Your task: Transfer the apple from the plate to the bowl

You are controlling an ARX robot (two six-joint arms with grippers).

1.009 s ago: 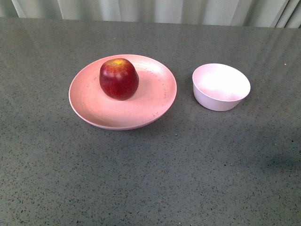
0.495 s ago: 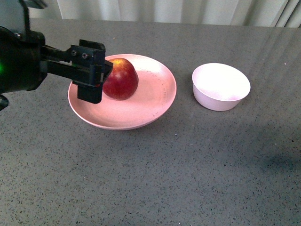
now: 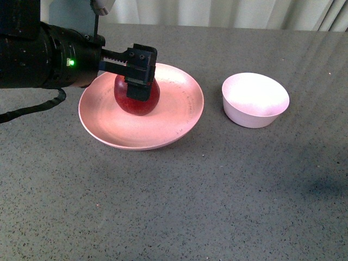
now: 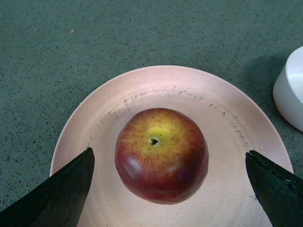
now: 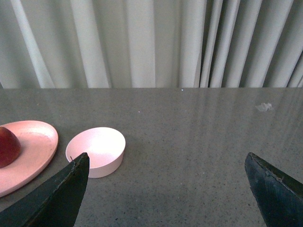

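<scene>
The dark-red apple (image 3: 137, 100) sits on the salmon-pink plate (image 3: 179, 109) at the left of the table. My left gripper (image 3: 140, 73) hangs open right above the apple and hides its top. In the left wrist view the apple (image 4: 161, 153) lies between the two spread fingertips (image 4: 71, 189), stem up, on the plate (image 4: 227, 137). The pale pink bowl (image 3: 255, 99) stands empty to the right of the plate. My right gripper (image 5: 168, 189) is open and empty over bare table, with the bowl (image 5: 96, 151) and the apple (image 5: 8, 146) ahead of it.
The grey speckled table (image 3: 217, 190) spreads all round the dishes. Pale curtains (image 5: 151, 42) hang behind its far edge. The left arm's black body (image 3: 38, 54) reaches in from the left.
My left arm has come in from the left and moved right until its open gripper is over the apple. Apple, plate and bowl have not moved.
</scene>
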